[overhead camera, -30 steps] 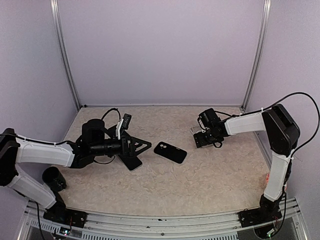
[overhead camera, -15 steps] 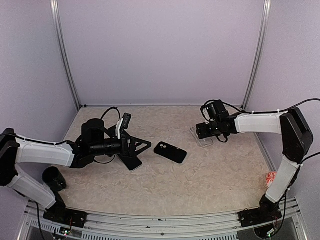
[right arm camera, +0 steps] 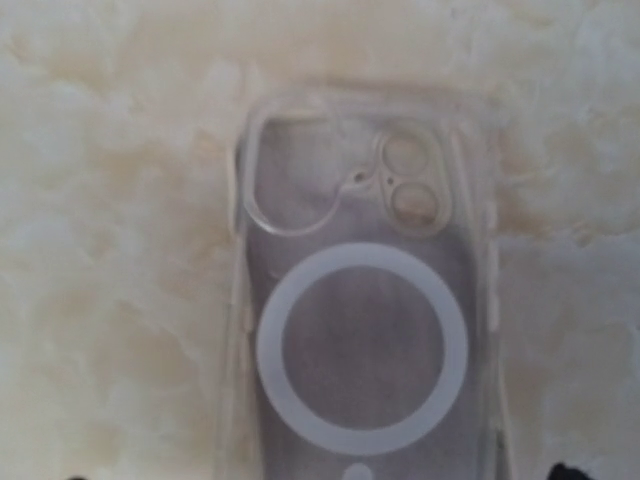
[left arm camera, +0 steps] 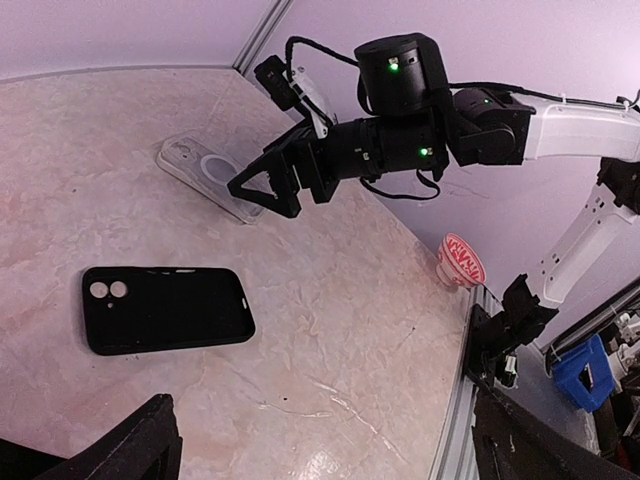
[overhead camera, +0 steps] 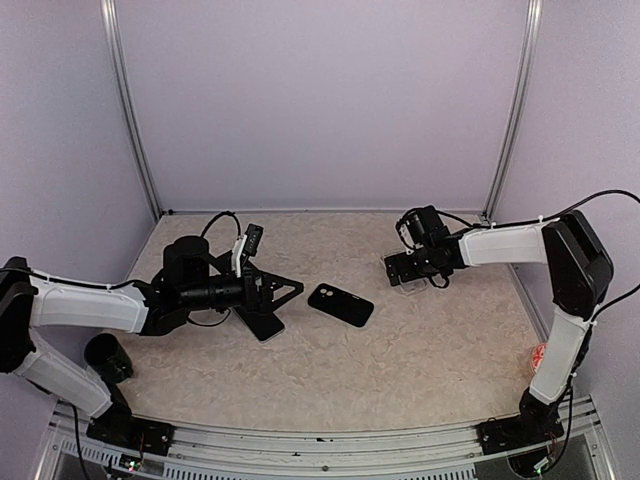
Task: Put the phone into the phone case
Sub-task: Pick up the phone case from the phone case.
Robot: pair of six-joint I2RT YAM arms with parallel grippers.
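Observation:
The clear phone case [right arm camera: 362, 350], with its white ring, lies flat on the table at the right. My right gripper [overhead camera: 405, 273] hovers open just over it. Its fingertips [right arm camera: 566, 470] peek in at the bottom corners of the right wrist view, well clear of the case's sides. The left wrist view shows the case [left arm camera: 200, 168] partly under the right gripper [left arm camera: 258, 195]. A black phone [overhead camera: 340, 304] [left arm camera: 165, 310] lies camera side up mid-table. My left gripper [overhead camera: 283, 303] is open and empty, well above a second dark phone [overhead camera: 263, 324].
A red-and-white cup [overhead camera: 541, 354] [left arm camera: 460, 260] stands by the right arm's base near the right edge. A black cylinder [overhead camera: 102, 352] sits at the front left beside the left arm. Metal posts and purple walls enclose the table's back and sides.
The right arm has moved, its elbow swinging out to the right, while its gripper shifted a little above the case. The left arm and both phones have stayed where they were.

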